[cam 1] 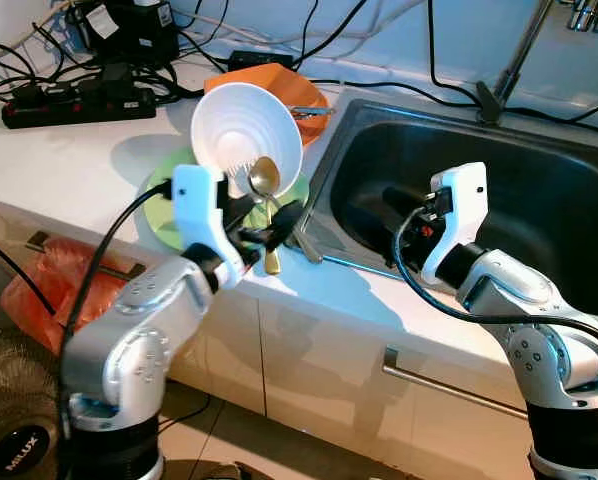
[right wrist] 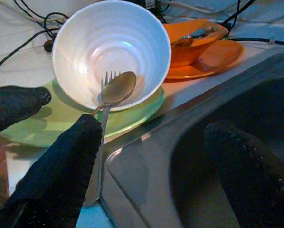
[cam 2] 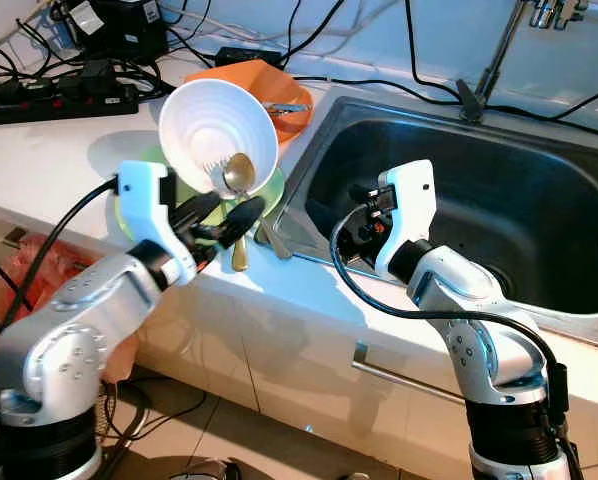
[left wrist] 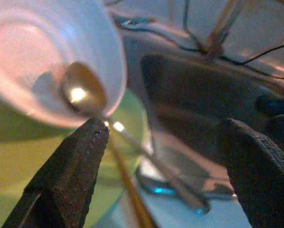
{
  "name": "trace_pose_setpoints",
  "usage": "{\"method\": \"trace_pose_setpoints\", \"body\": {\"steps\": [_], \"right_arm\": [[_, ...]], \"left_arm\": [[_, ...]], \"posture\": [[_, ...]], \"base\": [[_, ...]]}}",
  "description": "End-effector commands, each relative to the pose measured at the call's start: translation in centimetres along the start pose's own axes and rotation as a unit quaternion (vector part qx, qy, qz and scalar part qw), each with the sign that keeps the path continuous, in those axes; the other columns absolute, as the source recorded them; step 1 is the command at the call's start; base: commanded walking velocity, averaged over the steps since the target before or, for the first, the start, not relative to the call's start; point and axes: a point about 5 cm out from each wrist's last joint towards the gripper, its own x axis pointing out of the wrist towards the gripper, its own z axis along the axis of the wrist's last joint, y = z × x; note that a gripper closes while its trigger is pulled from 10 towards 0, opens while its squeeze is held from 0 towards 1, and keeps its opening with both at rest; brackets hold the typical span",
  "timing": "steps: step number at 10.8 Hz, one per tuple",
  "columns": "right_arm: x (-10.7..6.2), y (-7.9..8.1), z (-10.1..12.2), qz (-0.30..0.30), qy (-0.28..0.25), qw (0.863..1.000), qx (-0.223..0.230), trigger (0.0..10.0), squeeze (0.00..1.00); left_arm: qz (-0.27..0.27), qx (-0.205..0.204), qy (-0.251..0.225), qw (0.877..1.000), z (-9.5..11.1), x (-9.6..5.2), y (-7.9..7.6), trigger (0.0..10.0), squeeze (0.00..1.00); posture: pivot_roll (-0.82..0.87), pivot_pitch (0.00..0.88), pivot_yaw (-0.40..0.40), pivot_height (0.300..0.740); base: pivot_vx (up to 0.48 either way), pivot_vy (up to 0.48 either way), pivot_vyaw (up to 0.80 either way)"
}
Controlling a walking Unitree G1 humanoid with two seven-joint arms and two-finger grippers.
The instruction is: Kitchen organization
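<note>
A white bowl lies tipped on its side on a green plate at the counter's front, next to the sink. A gold-tinted spoon and a fork lean into the bowl, their handles running down toward the counter edge. My left gripper is open just in front of the bowl, its fingers on either side of the utensil handles without closing on them. My right gripper is open and holds nothing, hovering over the left part of the steel sink.
Behind the white bowl, an orange bowl with utensils sits on an orange plate. A power strip and cables crowd the back left. The faucet rises behind the sink. An orange bag hangs from a cabinet handle and a fan stands on the floor.
</note>
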Motion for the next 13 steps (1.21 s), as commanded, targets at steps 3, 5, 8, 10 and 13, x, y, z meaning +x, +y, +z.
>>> {"method": "trace_pose_setpoints", "body": {"steps": [3,5,8,10,13], "right_arm": [[0.3,0.2,0.1,0.008,0.002,1.000,-0.003,10.0,0.00],[0.2,0.4,0.1,0.009,0.000,1.000,-0.003,10.0,0.00],[0.1,0.6,0.0,0.008,-0.001,1.000,-0.001,10.0,0.00],[-0.1,0.7,-0.1,0.002,-0.003,1.000,0.001,10.0,0.00],[-0.2,0.8,-0.2,-0.002,-0.005,1.000,0.005,10.0,0.00]], "left_arm": [[0.036,-0.043,0.035,0.998,-1.0,0.1,0.5,10.0,0.00],[0.039,-0.063,0.057,0.996,-1.5,0.7,0.5,10.0,0.00],[0.051,-0.067,0.080,0.993,-1.8,1.8,0.9,10.0,0.00],[0.067,-0.078,0.088,0.991,-1.7,2.5,1.5,10.0,0.00],[0.083,-0.115,0.114,0.983,-2.4,3.3,2.4,10.0,0.00]], "posture": [[0.10,0.074,-0.025,0.740],[0.09,0.073,-0.014,0.740],[0.08,0.077,0.002,0.740],[0.07,0.077,0.016,0.740],[0.07,0.076,0.029,0.740]], "base": [[0.000,0.000,0.00],[0.000,0.000,0.00],[0.000,0.000,0.00],[0.000,0.000,0.00],[0.000,0.000,0.00]]}}
